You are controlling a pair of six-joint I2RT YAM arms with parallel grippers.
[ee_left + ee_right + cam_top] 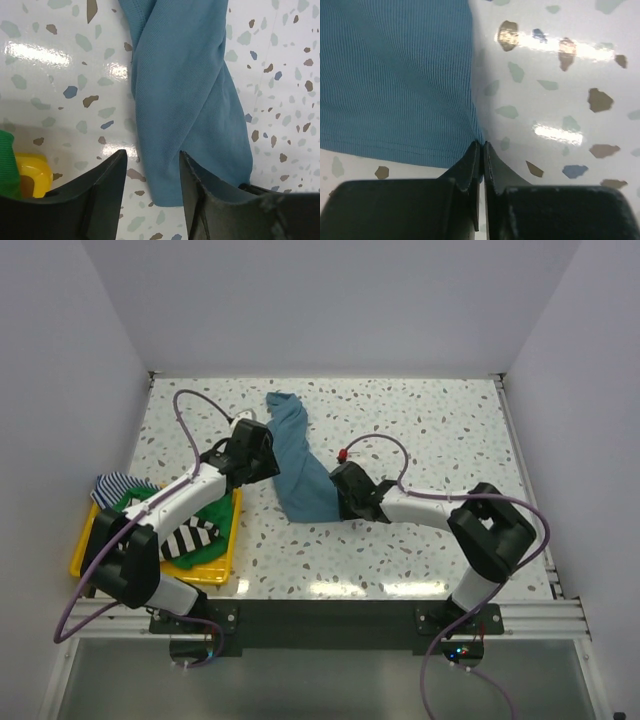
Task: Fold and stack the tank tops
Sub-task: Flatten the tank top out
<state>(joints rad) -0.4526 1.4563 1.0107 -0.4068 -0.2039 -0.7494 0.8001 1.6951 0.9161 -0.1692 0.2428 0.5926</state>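
Teal tank top [300,472]: lies on the speckled tabletop [430,440] near the middle, pulled into a long twisted band that runs from the far side toward the near edge, with its wider end nearest the arms.

Left fingers [107,185]: open, held well above the tabletop by the left side of the band. The cloth's left edge shows in the gap between them. They do not touch the cloth.

Right fingers [472,165]: closed tight together, with only a thin slit between them. They pinch the near right corner of the teal tank top right at its hem, low against the tabletop.

Arms: both reach inward toward the teal tank top, the left from its left side and the right from its right side at the wide end.

Yellow tray [205,577]: sits at the near left of the tabletop, partly under the left arm.

Black-and-white striped top [190,538]: bunched in the tray.

Green top [215,512]: crumpled in the tray beneath and around the striped one.

Thin blue-striped top [115,485]: heaped at the tray's far left corner and spilling over the rim.
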